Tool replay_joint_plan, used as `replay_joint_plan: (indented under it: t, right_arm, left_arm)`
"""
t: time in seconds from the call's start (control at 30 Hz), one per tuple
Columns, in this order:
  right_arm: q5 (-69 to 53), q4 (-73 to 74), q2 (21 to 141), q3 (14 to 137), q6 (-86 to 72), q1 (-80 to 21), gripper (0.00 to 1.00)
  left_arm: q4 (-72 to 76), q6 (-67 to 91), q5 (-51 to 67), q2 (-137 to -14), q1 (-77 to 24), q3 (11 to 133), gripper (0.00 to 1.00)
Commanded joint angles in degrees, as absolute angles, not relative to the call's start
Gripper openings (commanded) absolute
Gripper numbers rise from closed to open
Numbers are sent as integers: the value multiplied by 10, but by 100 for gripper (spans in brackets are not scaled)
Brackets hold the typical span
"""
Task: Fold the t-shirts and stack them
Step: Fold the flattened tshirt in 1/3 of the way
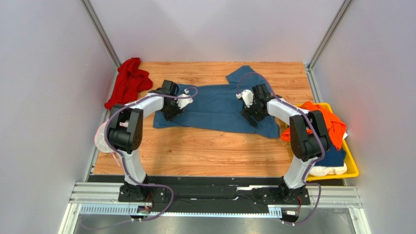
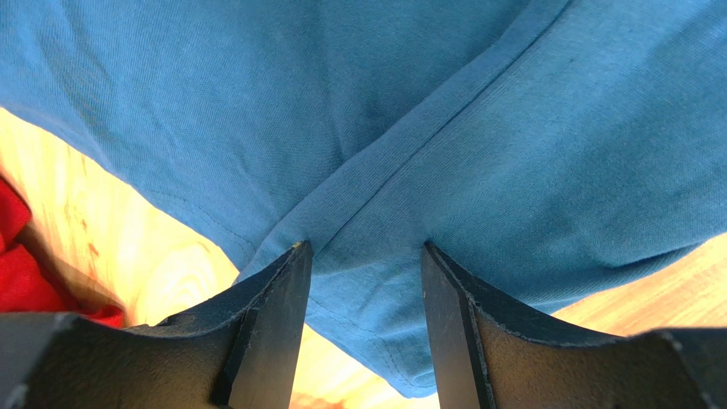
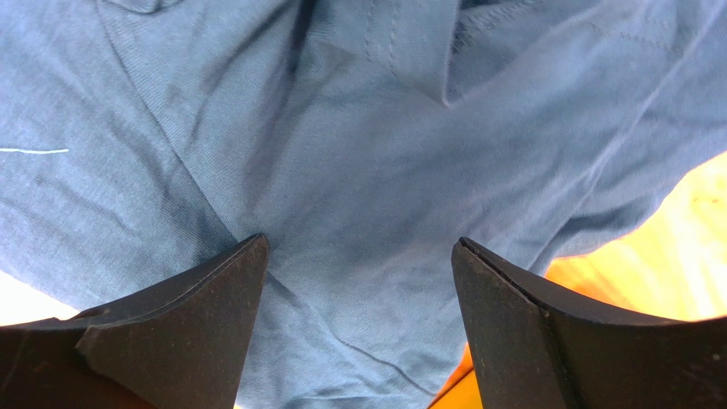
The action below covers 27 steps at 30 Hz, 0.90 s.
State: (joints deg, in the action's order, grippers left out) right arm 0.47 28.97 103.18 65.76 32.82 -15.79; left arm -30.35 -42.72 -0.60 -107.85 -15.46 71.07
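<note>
Both were down at the blue t-shirt [image 1: 215,105]: left gripper [image 2: 365,256], jaws parted over a seam; right gripper [image 3: 358,247], jaws spread wider.

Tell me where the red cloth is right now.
In the top view, the red cloth lies bunched at the far left corner of the table, just left of the left gripper and the blue t-shirt.

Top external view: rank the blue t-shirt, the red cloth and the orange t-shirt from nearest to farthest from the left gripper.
1. Blue t-shirt: spread mid-table, directly under the left gripper.
2. Red cloth: bunched at the table's far left corner.
3. Orange t-shirt: in the yellow bin at the table's right edge, across the whole blue t-shirt.
</note>
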Motion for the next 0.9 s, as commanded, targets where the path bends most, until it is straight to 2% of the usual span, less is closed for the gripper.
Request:
replay_joint_plan:
  t: [0.0, 0.87]
  right_arm:
    - [-2, 348, 1013, 606, 323, -173, 85]
    - [-21, 375, 906, 492, 289, -237, 87]
  left_arm:
    - [-323, -417, 2, -1060, -159, 679, 60]
    - [-330, -403, 2, -904, -173, 510, 60]
